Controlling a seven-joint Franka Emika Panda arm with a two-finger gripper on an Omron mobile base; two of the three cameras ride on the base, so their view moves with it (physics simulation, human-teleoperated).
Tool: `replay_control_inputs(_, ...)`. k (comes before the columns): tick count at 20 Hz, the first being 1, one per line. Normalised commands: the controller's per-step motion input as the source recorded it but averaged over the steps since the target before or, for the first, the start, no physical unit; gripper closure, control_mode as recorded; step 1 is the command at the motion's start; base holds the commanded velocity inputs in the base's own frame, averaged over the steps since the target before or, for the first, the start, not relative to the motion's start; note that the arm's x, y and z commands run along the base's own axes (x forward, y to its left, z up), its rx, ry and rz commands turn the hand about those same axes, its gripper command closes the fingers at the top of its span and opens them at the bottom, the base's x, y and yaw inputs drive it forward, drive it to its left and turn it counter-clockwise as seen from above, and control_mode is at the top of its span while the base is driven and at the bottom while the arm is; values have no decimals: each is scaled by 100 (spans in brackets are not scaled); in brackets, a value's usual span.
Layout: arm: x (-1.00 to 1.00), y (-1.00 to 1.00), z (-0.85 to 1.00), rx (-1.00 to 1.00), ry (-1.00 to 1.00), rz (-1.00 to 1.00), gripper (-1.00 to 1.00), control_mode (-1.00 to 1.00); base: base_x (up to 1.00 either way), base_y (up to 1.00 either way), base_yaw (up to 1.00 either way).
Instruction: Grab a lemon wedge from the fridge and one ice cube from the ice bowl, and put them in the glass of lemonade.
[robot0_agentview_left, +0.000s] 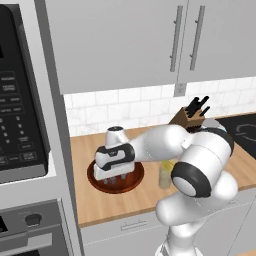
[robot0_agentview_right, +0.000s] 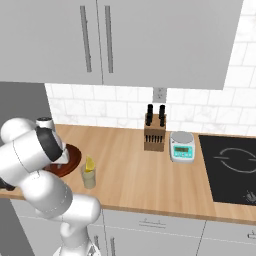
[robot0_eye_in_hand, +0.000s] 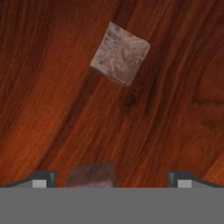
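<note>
The ice bowl (robot0_agentview_left: 100, 181) (robot0_agentview_right: 74, 156), wide and reddish-brown, sits on the wooden counter at the left. My gripper (robot0_agentview_left: 116, 178) (robot0_eye_in_hand: 111, 179) points straight down into it, open, with its tips close above the bowl floor (robot0_eye_in_hand: 175, 109). One ice cube (robot0_eye_in_hand: 120, 53) lies ahead of the fingertips (robot0_eye_in_hand: 41, 178). A second ice cube (robot0_eye_in_hand: 92, 174) lies between the jaws, untouched. The glass of lemonade (robot0_agentview_right: 89, 176) (robot0_agentview_left: 165, 175) stands just right of the bowl, and a lemon wedge (robot0_agentview_right: 89, 164) rests at its top. The fridge is out of view.
A knife block (robot0_agentview_right: 154, 132) (robot0_agentview_left: 192, 114) and a small kitchen scale (robot0_agentview_right: 181, 146) stand by the tiled wall. The black cooktop (robot0_agentview_right: 232, 167) lies at the right. The black oven tower (robot0_agentview_left: 20, 100) rises left of the counter. Grey wall cabinets (robot0_agentview_right: 125, 40) hang overhead.
</note>
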Motion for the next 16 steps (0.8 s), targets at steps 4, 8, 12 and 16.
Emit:
replay_control_inputs(4,-15,0,0,0,0,0,-100,-100,0,0,0)
replay_control_inputs(8,-11,0,0,0,0,0,-100,-100,0,0,0)
replay_control_inputs(12,0,0,-22,0,0,0,-100,-100,0,0,0)
replay_control_inputs(16,0,0,-23,0,0,0,-100,-100,0,0,0)
